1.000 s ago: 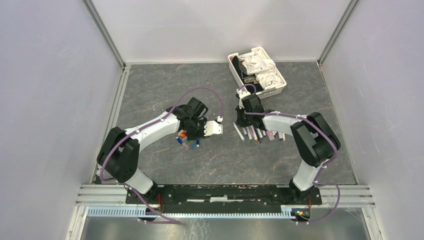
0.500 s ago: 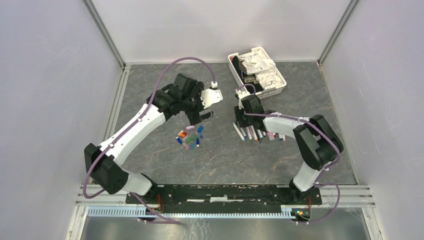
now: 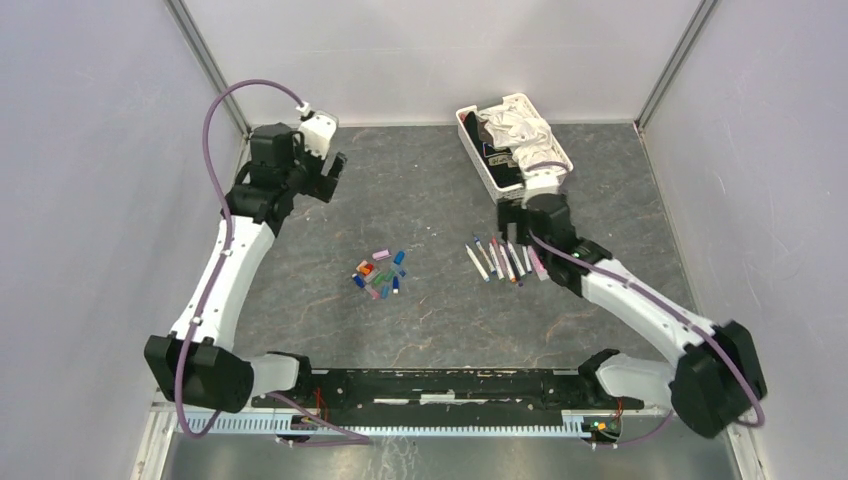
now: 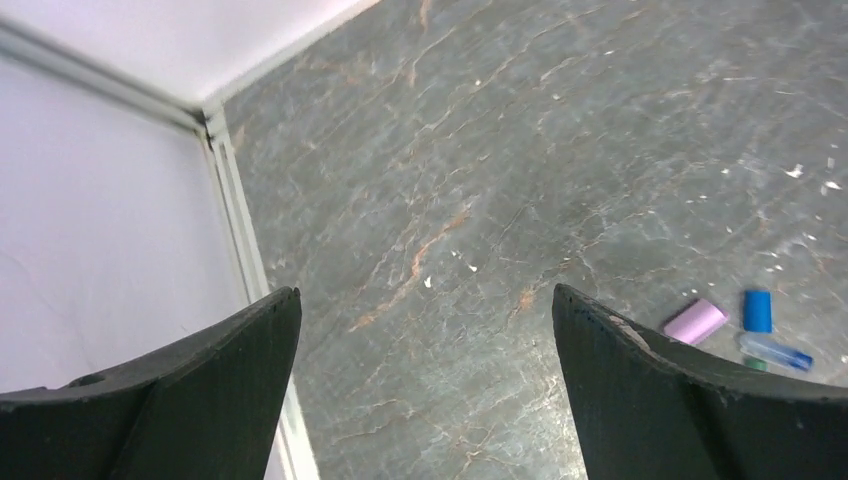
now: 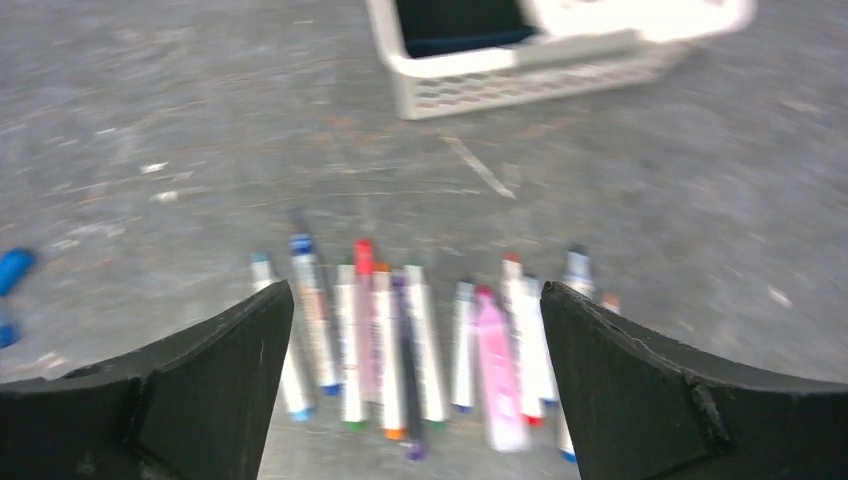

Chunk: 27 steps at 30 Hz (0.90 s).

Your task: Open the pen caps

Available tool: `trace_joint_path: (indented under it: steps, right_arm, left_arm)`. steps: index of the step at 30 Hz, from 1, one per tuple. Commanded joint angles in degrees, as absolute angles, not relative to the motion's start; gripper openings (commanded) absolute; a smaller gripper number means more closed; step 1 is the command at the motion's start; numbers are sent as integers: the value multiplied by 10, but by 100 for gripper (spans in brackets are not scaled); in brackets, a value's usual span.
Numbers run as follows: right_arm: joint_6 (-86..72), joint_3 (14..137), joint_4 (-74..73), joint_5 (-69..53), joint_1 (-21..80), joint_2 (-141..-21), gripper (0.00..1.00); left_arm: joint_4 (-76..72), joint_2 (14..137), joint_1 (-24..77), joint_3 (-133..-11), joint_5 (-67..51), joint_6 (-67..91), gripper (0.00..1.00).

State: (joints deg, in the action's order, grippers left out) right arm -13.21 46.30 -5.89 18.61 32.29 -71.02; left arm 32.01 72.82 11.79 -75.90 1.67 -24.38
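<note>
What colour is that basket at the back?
The basket is white, seen best from the top camera.

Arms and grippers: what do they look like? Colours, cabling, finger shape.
The left arm and right arm both have white links with bulky black joint housings. A purple cable loops off each and runs along the links. The left gripper and right gripper have broad, matte black, wedge-shaped fingers. No markings visible.
</note>
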Motion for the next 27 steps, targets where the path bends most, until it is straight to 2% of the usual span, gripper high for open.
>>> trace_joint_path:
  steps: [1, 5, 10, 14, 20, 27]
  right_arm:
    - [-138, 389, -92, 330, 257, -630, 98]
    - [-99, 281, 8, 423, 208, -558, 98]
    - [25, 101, 255, 475, 179, -493, 98]
    - [79, -17, 426, 501, 157, -479, 98]
    - [59, -49, 517, 477, 131, -518, 98]
    - [69, -60, 645, 446, 129, -629, 98]
  left_arm:
    - [236, 737, 62, -678, -30, -159, 100]
    - [155, 750, 38, -590, -42, -143, 100]
    - [95, 783, 26, -534, -53, -127, 100]
    - [-62, 753, 21, -426, -64, -108, 100]
    - [-230, 763, 18, -328, -82, -64, 100]
    - [-432, 770, 17, -217, -71, -54, 100]
